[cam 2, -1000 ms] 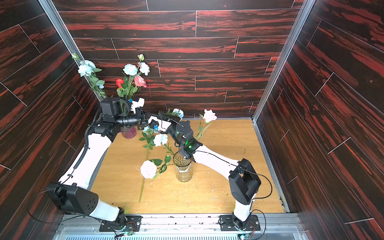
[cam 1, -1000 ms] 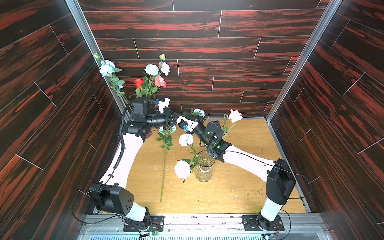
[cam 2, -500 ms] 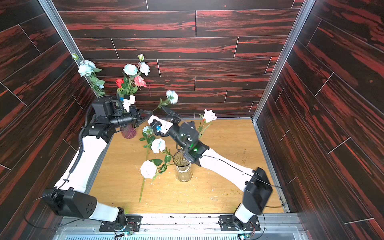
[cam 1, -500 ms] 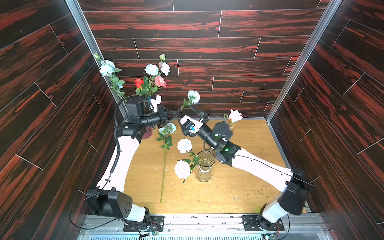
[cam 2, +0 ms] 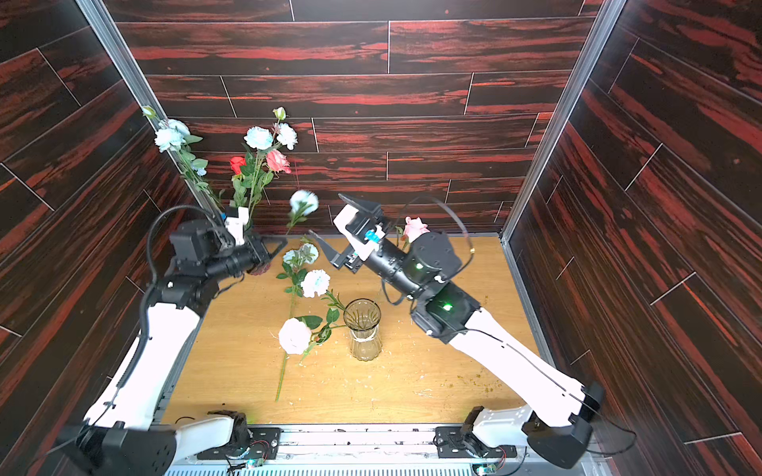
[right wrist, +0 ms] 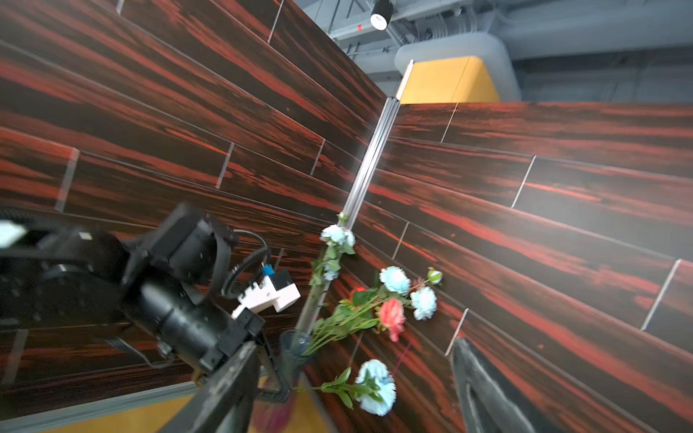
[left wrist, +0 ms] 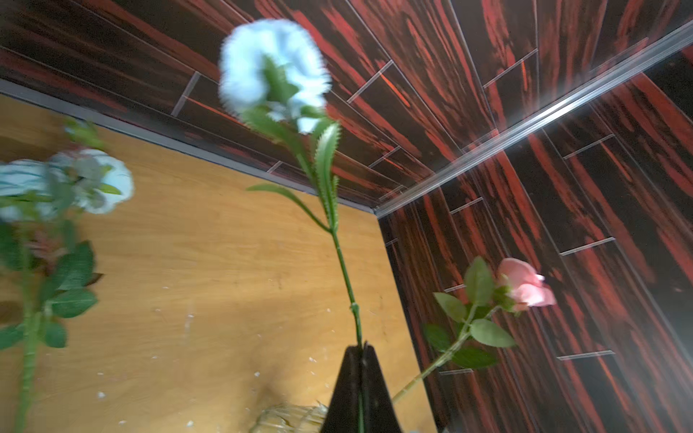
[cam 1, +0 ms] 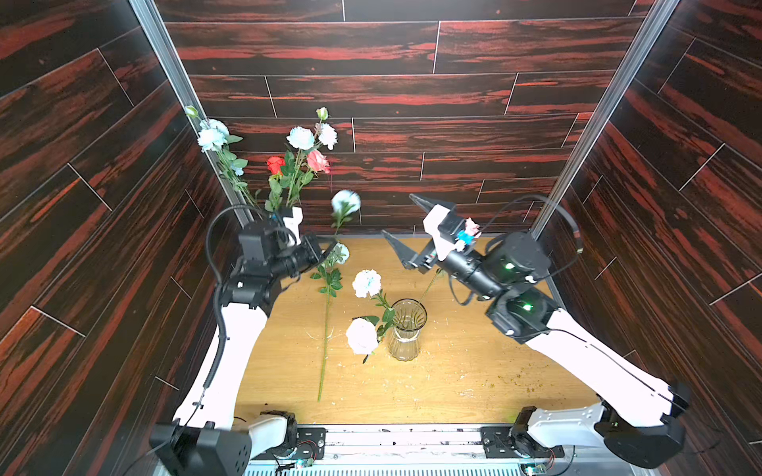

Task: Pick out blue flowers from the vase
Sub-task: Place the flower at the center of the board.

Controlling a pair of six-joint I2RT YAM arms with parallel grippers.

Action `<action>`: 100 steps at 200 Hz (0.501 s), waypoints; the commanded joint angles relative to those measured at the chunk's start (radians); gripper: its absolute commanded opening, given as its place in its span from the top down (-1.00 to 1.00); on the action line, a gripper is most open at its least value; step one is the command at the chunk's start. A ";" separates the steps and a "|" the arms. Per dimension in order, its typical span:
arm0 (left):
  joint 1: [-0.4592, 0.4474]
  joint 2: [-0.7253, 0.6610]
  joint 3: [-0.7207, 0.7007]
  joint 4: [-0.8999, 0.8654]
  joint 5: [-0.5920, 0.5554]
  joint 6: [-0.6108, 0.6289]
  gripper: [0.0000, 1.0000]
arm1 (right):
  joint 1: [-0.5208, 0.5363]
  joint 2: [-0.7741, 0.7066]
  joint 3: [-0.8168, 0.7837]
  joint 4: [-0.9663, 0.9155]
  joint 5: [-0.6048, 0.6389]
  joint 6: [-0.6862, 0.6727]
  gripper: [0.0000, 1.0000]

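**Left hand.** The left hand point(left wrist: 360, 352) is pressed together on the thin green stalk of a pale blue, ruffled artificial flower, here called the held blue flower point(left wrist: 273, 71). The stalk rises from the black fingertips to the bloom. In both top views the bloom stands above the rear edge of the light wooden table point(cam 1: 453, 371) and shows motion blur.

**Right hand.** The right hand point(cam 1: 403, 222) is spread wide and grips nothing. It is raised above the table, on the right of the held bloom and apart from it.

**Centre of the table.** A clear ribbed glass vase point(cam 1: 406, 329) stands upright.
- It holds a second blue flower point(cam 1: 366, 283) and a white rose point(cam 1: 361, 336). Both lean toward the left arm's side.
- It also holds a pale pink rose point(cam 2: 414, 228). The right arm partly covers this rose's stalk.

**Table surface.** A third blue flower point(cam 1: 325, 350) lies flat, left of the clear vase. Its bloom points to the rear wall and its stalk end points to the front edge.

**Rear left corner.** A dark tinted glass vase point(right wrist: 296, 348) stands here, largely hidden by the left arm in the top views.
- It carries further blue flowers point(cam 1: 301, 138), a red rose point(cam 1: 275, 164) and a coral-pink rose point(cam 1: 318, 160).
- One more blue stem point(cam 1: 211, 134) leans along the aluminium corner post point(cam 1: 165, 62).
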 commanded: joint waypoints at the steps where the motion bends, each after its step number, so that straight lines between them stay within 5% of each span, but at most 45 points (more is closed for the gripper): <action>1: -0.007 -0.077 -0.122 0.100 -0.124 0.025 1.00 | 0.006 -0.045 0.075 -0.173 -0.047 0.151 -0.65; 100: -0.189 -0.190 -0.465 0.399 -0.372 0.090 1.00 | 0.006 -0.366 -0.249 -0.305 0.107 0.433 -0.67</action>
